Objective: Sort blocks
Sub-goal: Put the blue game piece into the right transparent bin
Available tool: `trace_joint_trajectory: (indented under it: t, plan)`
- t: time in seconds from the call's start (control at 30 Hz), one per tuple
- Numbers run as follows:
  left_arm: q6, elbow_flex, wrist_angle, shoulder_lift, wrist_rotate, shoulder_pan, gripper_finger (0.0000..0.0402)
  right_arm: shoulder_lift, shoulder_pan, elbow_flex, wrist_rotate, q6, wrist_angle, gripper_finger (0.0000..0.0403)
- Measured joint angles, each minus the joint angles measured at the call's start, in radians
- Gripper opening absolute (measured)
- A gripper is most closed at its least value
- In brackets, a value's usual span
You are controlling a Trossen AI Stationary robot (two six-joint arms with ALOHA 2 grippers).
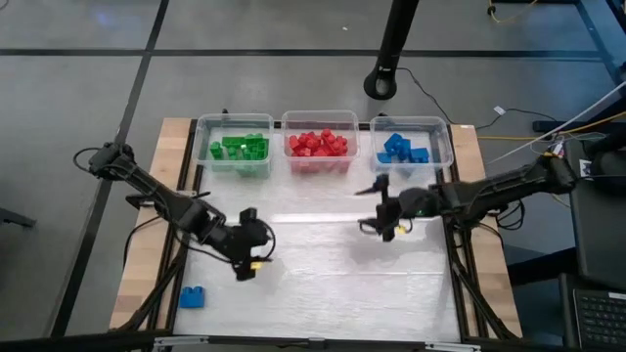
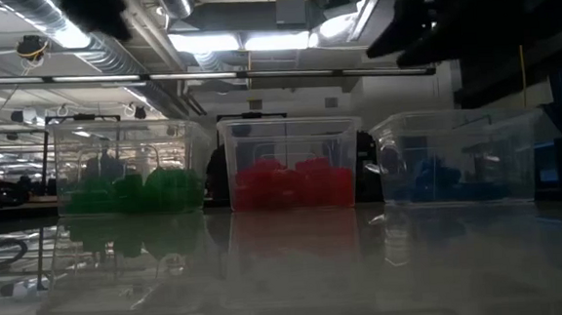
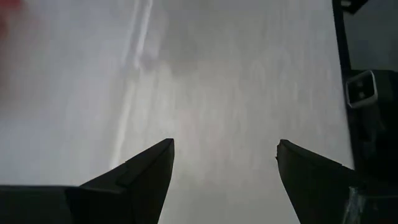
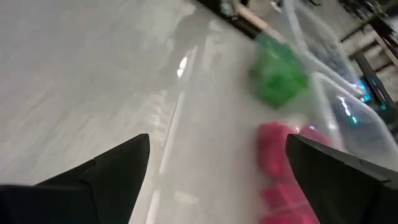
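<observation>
both arms high over table (image 1: 323, 284), each gripper agape, empty.

Seen from above, three clear bins line the far edge of the worktop (image 1: 323, 284): green blocks (image 1: 240, 148) at left, red blocks (image 1: 318, 144) in the middle, blue blocks (image 1: 403, 149) at right. A lone blue block (image 1: 192, 296) lies near the front-left corner. The left end effector (image 1: 256, 256) hovers over the worktop's left half, the right end effector (image 1: 383, 208) just before the blue bin (image 1: 445, 147), nothing between its open fingers.
</observation>
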Motion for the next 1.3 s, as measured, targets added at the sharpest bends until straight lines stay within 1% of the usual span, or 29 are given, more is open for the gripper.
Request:
trace_joint_trajectory:
  t: [0.13,0.2,0.3,0.4,0.53,0.6,0.73,0.8,1.0,1.1,1.23,1.3]
  plan:
    - [-0.185,0.0,-0.062,0.018,0.001,-0.094,0.0269,0.088,0.059,-0.049,0.04,-0.022,0.086,0.0376]
    - [-0.274,0.0,-0.068,0.042,0.007,-0.142,0.0269,0.136,0.059,-0.055,0.06,-0.019,0.109,0.0376]
    - [-0.416,0.0,-0.071,0.091,0.012,-0.213,0.0269,0.206,0.059,-0.056,0.063,-0.004,0.132,0.0376]
    - [-0.584,0.0,-0.067,0.147,0.049,-0.28,0.0265,0.269,0.059,-0.056,0.063,-0.002,0.184,0.0376]
    - [-0.813,-0.001,-0.04,0.24,0.164,-0.377,0.0249,0.33,0.059,-0.055,0.062,0.005,0.276,0.0376]
    - [-0.9,0.0,-0.011,0.283,0.23,-0.422,0.0239,0.357,0.059,-0.055,0.061,0.019,0.314,0.0376]
    - [-1.07,0.023,-0.019,0.345,0.388,-0.49,0.0222,0.398,0.059,-0.055,0.06,0.078,0.365,0.0376]
    - [-1.133,0.025,-0.027,0.353,0.43,-0.524,0.0213,0.414,0.067,-0.055,0.058,0.102,0.393,0.0376]
    - [-1.276,0.025,-0.065,0.354,0.438,-0.619,0.0194,0.451,0.123,-0.055,0.052,0.115,0.525,0.0376]
    - [-1.328,0.021,-0.06,0.354,0.421,-0.66,0.0187,0.452,0.147,-0.055,0.06,0.114,0.57,0.0376]
    - [-1.339,-0.004,-0.051,0.355,0.361,-0.69,0.018,0.452,0.165,-0.055,0.064,0.114,0.587,0.0376]
    - [-1.308,-0.016,-0.067,0.355,0.333,-0.688,0.0178,0.452,0.171,-0.055,0.072,0.118,0.591,0.0376]
